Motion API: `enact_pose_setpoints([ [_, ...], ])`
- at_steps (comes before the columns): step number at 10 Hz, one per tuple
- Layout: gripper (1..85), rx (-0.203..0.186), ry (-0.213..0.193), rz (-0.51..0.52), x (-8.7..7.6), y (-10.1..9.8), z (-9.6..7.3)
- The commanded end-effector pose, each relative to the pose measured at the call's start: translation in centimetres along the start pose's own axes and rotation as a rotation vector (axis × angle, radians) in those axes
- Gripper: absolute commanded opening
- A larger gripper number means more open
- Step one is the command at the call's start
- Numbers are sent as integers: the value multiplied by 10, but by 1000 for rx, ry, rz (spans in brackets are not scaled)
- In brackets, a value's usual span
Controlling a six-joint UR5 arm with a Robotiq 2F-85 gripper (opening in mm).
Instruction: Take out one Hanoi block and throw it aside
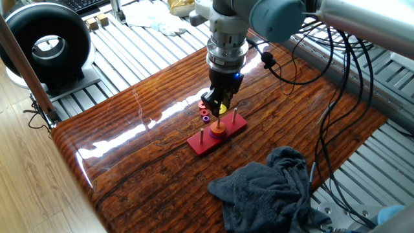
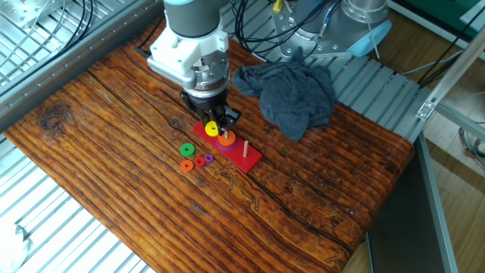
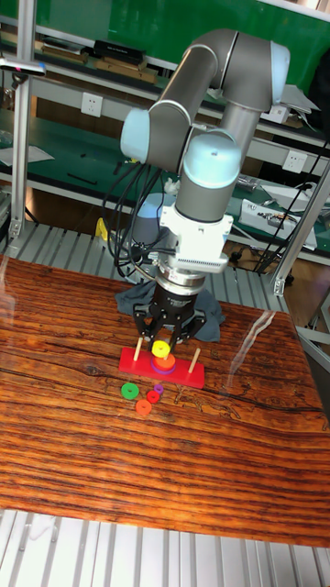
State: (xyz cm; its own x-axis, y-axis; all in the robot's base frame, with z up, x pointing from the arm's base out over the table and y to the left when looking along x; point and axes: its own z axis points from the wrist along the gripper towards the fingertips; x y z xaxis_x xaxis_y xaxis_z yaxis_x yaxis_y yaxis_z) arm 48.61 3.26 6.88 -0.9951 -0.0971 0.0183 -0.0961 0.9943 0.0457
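The yellow Hanoi block (image 2: 211,130) hangs between the fingers of my gripper (image 2: 211,126), which is shut on it. It is lifted off the pegs, just above the red peg base (image 2: 244,161). The tall fixed view shows the same yellow block (image 3: 161,348) in the gripper (image 3: 162,346), over the orange and purple rings (image 3: 163,366) left on the middle peg. From the one fixed view, the gripper (image 1: 221,110) holds the block (image 1: 223,112) over the red base (image 1: 202,145).
Beside the base lie loose rings: green (image 2: 186,150), orange-red (image 2: 186,165), a small red one (image 2: 200,160) and a purple one (image 2: 208,158). A dark grey cloth (image 2: 288,91) is bunched on the table's far side. Metal slats border the wooden table (image 2: 114,114).
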Motion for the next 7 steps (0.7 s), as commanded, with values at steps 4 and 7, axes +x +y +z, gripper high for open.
enact_pose_setpoints([
  [4,387,-6,-16,-24,-15,-6,8],
  [7,387,-6,-19,-38,-22,-13,17],
])
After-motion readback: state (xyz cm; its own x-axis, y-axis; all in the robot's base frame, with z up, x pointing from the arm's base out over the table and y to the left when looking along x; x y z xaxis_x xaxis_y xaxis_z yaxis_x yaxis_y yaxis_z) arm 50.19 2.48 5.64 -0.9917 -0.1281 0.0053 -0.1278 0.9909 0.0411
